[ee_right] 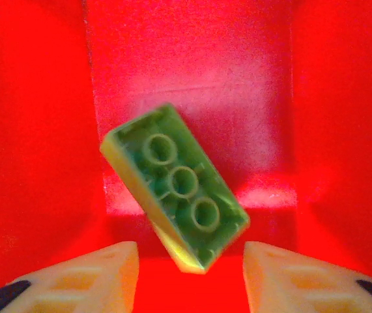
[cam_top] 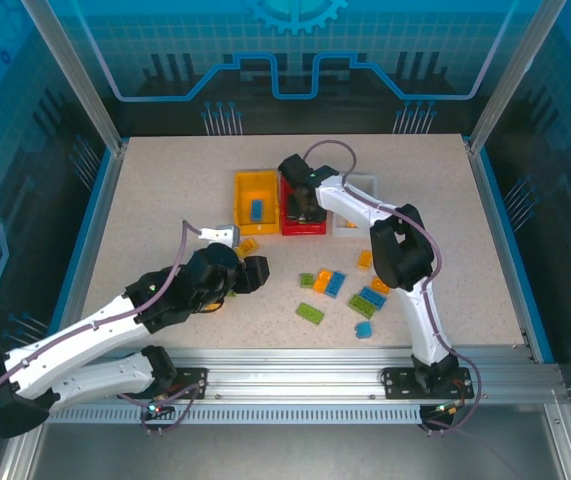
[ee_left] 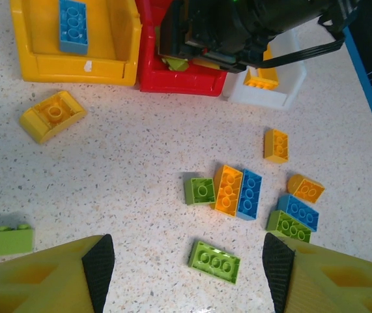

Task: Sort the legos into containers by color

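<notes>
Speckled bench [cam_top: 165,200] inside a blue-panelled enclosure [cam_top: 295,60].
Pale and flecked beneath the left gripper [ee_left: 189,264]; blue edge strip [ee_left: 369,81] well off to its right; aluminium rail [cam_top: 295,362] behind, gear emblem [cam_top: 295,12] far ahead.

Right arm [cam_top: 365,205] over red bin [cam_top: 305,229]

In the left wrist view, a green brick [ee_left: 3,240] at nine o'clock is cut by the edge, and the yellow bin [ee_left: 75,65] at eleven o'clock loses its far wall past the top. At twelve o'clock the right gripper [ee_left: 192,52] covers most of the red bin [ee_left: 182,81] and part of an orange brick [ee_left: 262,78] in the white bin [ee_left: 270,99]. In the right wrist view the tilted brick [ee_right: 176,195] is blurred; whether it touches the bin's floor is unclear.
</notes>
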Controlling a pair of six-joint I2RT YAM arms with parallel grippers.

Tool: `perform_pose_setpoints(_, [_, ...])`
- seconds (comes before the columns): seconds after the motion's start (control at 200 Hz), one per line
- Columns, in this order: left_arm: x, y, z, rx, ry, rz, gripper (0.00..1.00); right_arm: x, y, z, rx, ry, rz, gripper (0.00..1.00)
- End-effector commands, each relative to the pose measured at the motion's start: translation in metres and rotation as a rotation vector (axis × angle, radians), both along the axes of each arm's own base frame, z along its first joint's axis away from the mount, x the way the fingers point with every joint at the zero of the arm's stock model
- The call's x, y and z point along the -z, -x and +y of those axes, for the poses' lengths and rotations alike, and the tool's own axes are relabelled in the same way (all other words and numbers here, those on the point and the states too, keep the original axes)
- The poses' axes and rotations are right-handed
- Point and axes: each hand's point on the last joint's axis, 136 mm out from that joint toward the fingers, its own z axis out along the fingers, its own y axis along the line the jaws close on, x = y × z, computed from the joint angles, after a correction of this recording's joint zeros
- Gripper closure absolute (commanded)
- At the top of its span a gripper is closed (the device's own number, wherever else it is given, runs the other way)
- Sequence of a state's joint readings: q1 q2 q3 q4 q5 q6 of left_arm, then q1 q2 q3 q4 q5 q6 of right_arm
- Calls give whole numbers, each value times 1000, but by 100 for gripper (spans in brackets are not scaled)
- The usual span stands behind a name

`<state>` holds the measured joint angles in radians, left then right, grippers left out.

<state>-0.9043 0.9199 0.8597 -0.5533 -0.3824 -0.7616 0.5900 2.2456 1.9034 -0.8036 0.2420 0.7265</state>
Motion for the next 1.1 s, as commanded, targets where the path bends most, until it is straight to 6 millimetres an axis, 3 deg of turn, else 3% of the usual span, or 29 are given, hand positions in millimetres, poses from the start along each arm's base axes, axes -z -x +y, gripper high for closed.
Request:
perform_pose_setpoints(0.0, [-8,-2,4,-33,-7,-2,34,-48,5,0,-13,-37,-69,49])
perform_pose_setpoints(0.265, [10,5,27,-109,-121,86,34,-136,25,-1,-45,-91,-258,51])
perform_pose_setpoints(0.395, [20,11,43,-154,-156,140,33,-176,55,9,-142,-144,-405,51])
perform_pose_setpoints(0.52, [32,17,61,-200,-172,206,32,-195,97,20,-275,-216,-516,47])
perform_pose_setpoints(0.68, [40,23,80,-234,-179,241,31,-194,154,26,-423,-277,-564,43])
perform_pose_setpoints(0.83, [45,28,90,-246,-186,270,30,-178,199,31,-524,-346,-515,41])
perform_pose_setpoints(1.095, [68,30,105,-294,-239,349,27,-136,255,46,-617,-380,-429,38])
